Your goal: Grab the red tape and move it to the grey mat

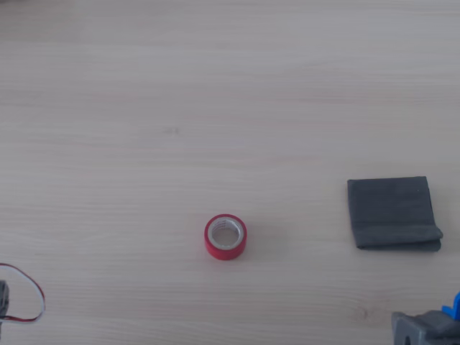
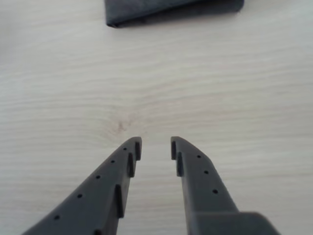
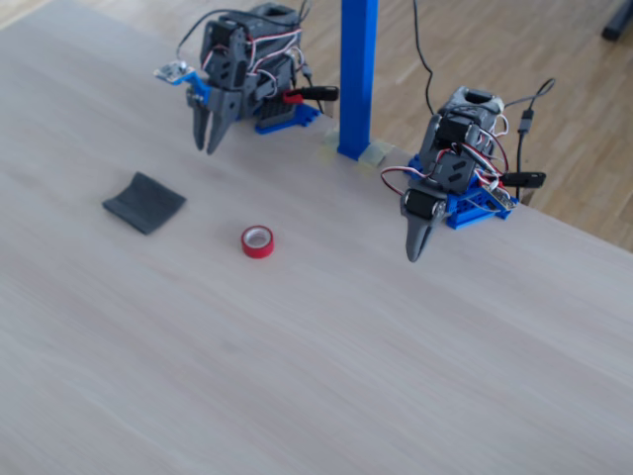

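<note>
The pincer [image 2: 156, 149] hangs over the bare tabletop [image 2: 220, 88] with its two fingers a little apart and nothing between them, and the mat [image 2: 171, 10] lies past its tips at 12 o'clock in the wrist view. In the other view the tape [image 1: 226, 237] sits flat on the tabletop with its hole up, and the mat [image 1: 394, 213] lies well apart from it at about 3 o'clock. In the fixed view the tape [image 3: 257, 240] lies at about 4 o'clock from the mat [image 3: 144, 202].
</note>
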You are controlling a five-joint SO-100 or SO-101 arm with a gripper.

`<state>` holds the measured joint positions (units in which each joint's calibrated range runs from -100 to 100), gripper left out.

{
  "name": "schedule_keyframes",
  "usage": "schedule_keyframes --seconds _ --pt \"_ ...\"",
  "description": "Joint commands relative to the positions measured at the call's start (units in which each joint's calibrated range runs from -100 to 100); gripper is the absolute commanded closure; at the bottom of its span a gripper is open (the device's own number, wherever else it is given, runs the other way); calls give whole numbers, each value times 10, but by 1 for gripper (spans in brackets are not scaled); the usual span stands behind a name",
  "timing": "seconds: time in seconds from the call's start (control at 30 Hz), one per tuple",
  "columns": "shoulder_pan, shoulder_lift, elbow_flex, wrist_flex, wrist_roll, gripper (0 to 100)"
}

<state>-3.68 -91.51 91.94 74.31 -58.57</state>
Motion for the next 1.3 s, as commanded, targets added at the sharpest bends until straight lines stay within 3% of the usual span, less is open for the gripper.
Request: schedule_keyframes --seconds 0.0,0.33,0.67,1.27 --pt "-15 79 -81 6 2 87" --pt "-67 300 -298 -2 3 84" --pt "-130 491 -382 -178 24 84" --pt "-216 726 -597 -188 22 84"
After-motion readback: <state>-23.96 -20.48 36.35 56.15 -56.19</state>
